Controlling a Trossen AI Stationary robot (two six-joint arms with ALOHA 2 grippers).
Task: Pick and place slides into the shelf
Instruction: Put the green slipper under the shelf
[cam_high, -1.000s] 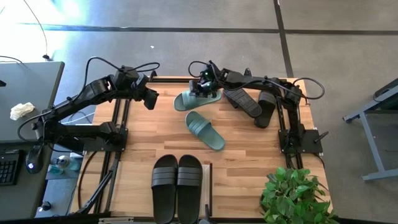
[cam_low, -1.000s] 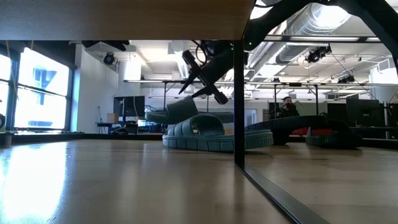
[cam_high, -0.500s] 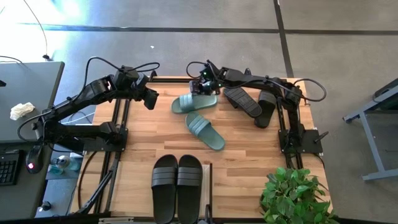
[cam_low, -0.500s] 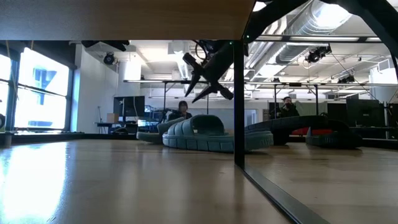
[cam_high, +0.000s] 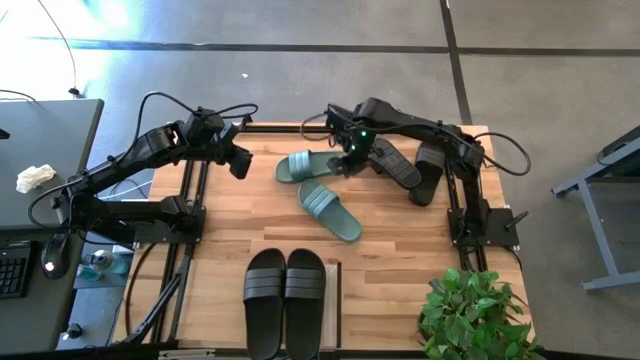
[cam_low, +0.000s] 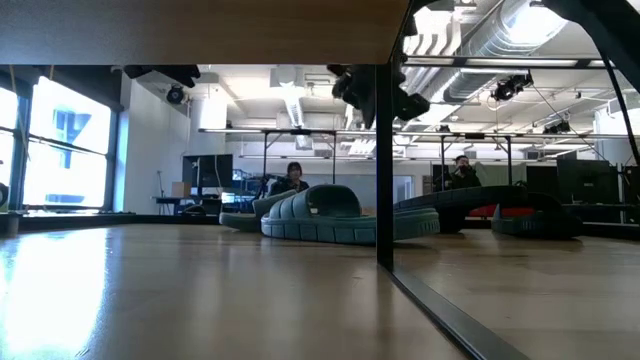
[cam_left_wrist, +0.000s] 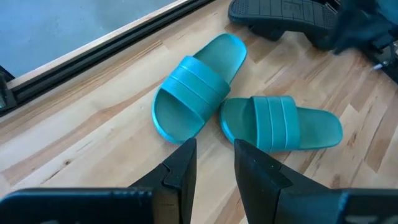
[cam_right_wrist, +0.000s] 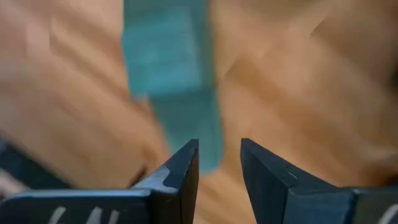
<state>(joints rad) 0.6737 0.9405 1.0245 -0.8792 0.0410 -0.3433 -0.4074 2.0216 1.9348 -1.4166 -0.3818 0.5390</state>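
Observation:
Two sage-green slides lie flat on their soles in the far middle of the table, one (cam_high: 308, 165) (cam_left_wrist: 199, 93) beyond the other (cam_high: 330, 210) (cam_left_wrist: 283, 122). One black pair (cam_high: 285, 298) sits side by side on the shelf (cam_high: 336, 300) at the near edge. Two more black slides (cam_high: 392, 163) (cam_high: 430, 172) lie at the far right. My right gripper (cam_high: 352, 160) (cam_right_wrist: 219, 155) is open, hovering just right of the far green slide and touching nothing. My left gripper (cam_high: 240, 160) (cam_left_wrist: 214, 155) is open and waits above the far left of the table.
A potted plant (cam_high: 470, 315) stands at the table's near right corner. In the low view the shelf's dark post (cam_low: 383, 170) and its board cross the picture. Bare wood lies between the green slides and the shelf. A person (cam_low: 295, 175) sits in the room behind.
My right gripper set the far green slide's raised end down on the table. It then rose and moved toward the table's right edge. The slide now lies flat, shifted slightly left of where it was held.

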